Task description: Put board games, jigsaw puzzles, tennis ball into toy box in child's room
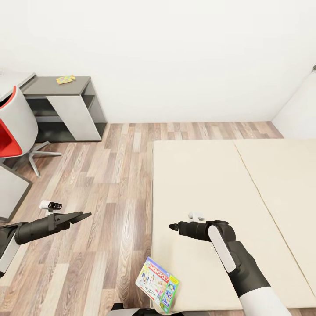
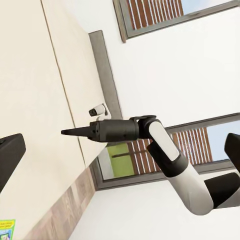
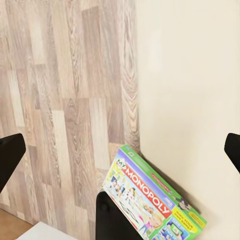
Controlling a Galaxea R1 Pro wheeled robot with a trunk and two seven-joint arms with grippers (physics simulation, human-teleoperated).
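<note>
Looking down from the head camera, you have the green-edged Monopoly board game carton [image 1: 157, 284] at the near corner of the wide cream-beige bed [image 1: 228, 184], tilted, overhanging the edge above the wood-plank floor [image 1: 105, 175]. Your right gripper [image 1: 172, 227] hovers above the bed, beyond the carton and apart from it; its wrist camera shows the two fingers wide apart with nothing between them. Your left gripper [image 1: 86, 215] hangs over the floor, jaws spread and empty. Far off, a thin yellow jigsaw puzzle slab [image 1: 66, 79] lies on the low dark grey shelf section [image 1: 48, 86], beside the red-and-white swivel chair [image 1: 15, 127].
</note>
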